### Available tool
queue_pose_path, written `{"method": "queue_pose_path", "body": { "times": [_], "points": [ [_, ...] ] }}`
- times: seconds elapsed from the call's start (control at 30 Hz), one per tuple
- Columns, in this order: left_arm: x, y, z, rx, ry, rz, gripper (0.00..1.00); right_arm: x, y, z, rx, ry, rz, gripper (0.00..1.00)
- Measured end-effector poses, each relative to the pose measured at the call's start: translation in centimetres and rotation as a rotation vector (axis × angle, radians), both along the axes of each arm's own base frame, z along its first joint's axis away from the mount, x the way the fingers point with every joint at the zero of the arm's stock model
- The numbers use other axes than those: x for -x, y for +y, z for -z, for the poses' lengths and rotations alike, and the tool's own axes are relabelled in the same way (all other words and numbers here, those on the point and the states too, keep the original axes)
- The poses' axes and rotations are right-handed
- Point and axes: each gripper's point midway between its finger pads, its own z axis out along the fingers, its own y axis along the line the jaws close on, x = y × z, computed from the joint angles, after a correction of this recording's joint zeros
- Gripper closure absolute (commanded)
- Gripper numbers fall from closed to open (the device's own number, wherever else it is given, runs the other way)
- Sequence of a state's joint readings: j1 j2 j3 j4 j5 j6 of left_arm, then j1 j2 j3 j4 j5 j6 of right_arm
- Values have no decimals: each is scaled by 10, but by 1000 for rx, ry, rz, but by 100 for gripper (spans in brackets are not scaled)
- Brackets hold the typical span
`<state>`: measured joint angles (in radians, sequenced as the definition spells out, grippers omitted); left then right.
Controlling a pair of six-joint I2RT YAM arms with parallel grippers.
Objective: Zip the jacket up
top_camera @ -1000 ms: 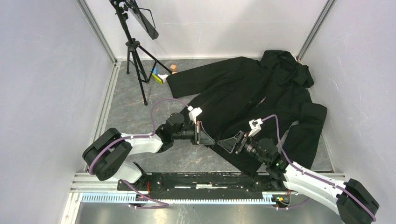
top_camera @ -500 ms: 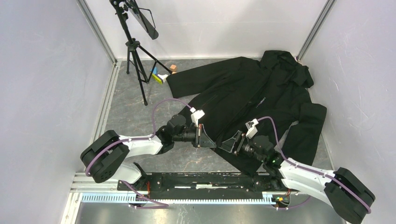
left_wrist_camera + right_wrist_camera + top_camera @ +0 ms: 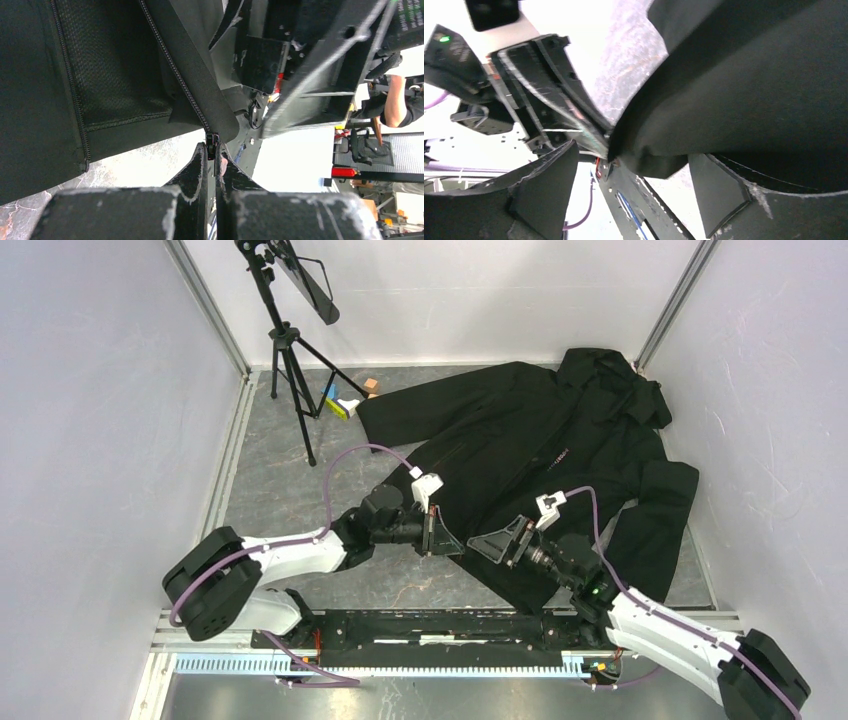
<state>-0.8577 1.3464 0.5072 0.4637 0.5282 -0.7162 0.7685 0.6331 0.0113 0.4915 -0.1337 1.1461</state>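
Jacket point(image 3: 560, 420) lies spread across the far right part of the table point(image 3: 270, 490). Its hood is toward the back right corner, one sleeve stretches left, and its lower hem is nearest the arms. Both arms reach low and forward from their bases, forearms nearly level, wrists turned toward each other so that the two grippers meet at the hem.

The left gripper point(image 3: 441, 540) is clamped tight on the bottom end of the zipper point(image 3: 186, 90). Its fingertips point(image 3: 200, 160) pinch the small metal end piece where the toothed tape stops. The right gripper point(image 3: 482, 544) faces it from just beside, jaws spread wide. A folded edge of the jacket hangs between its fingers point(image 3: 546, 175), and neither one presses on it.

Behind the left arm stands a black tripod point(image 3: 290, 370), and a few coloured blocks point(image 3: 345, 400) lie by the sleeve cuff. White walls point(image 3: 100, 390) close the table in.

The cloth is matt black and smooth outside, with a mesh lining point(image 3: 115, 65) showing beside the zipper teeth. The table is grey, veined like marble.
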Motion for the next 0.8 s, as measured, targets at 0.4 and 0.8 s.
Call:
{"method": "queue_pose_path", "body": {
  "times": [0.4, 0.8],
  "points": [
    [-8, 4, -33, 38, -185, -67, 98, 7, -11, 48, 205, 104, -9, 10],
    [-10, 4, -33, 22, -252, -68, 98, -5, -9, -28, 139, -33, 21, 31]
  ]
}}
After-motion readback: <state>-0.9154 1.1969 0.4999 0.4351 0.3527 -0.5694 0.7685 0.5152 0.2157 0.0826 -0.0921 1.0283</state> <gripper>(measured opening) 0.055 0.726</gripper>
